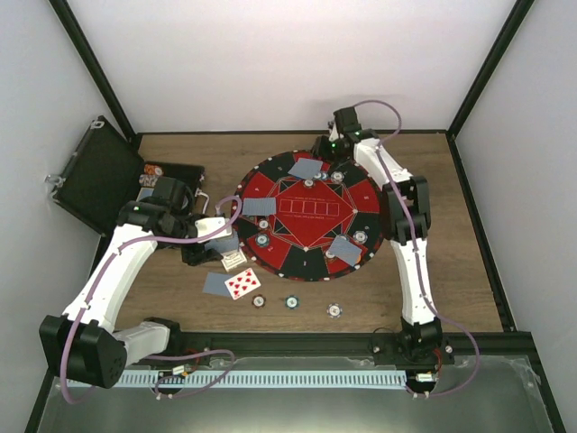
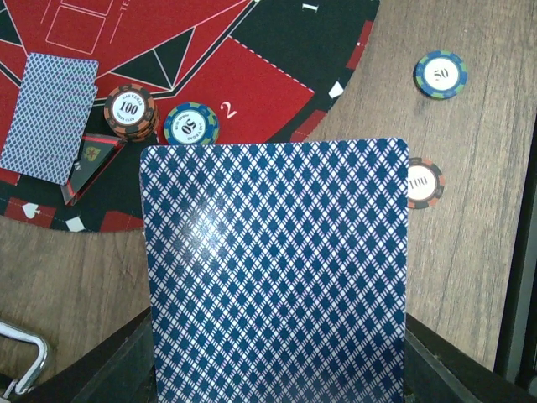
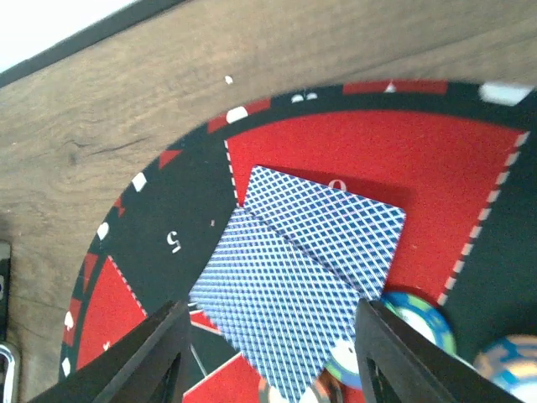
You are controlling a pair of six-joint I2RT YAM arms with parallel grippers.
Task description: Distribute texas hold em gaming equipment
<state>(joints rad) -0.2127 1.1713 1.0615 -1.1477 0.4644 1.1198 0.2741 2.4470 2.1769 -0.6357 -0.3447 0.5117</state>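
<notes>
The left arm (image 1: 113, 271) rises along the left of the top view and bends inward. Its left gripper (image 1: 223, 236), by the left edge of the mat (image 1: 311, 212), is clamped on a deck of blue-backed cards (image 2: 277, 269). The right arm (image 1: 410, 262) reaches up the right side and folds over the mat's top edge. There the right gripper (image 3: 268, 357) hangs with jaws apart, holding nothing, above two overlapping face-down cards (image 3: 310, 269). Three chips (image 1: 291, 302) lie on the wood below the mat.

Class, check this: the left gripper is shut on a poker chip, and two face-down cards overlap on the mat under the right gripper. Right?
No: the left wrist view shows the left gripper shut on a deck of blue-backed cards, not a chip. The rest holds.
</notes>
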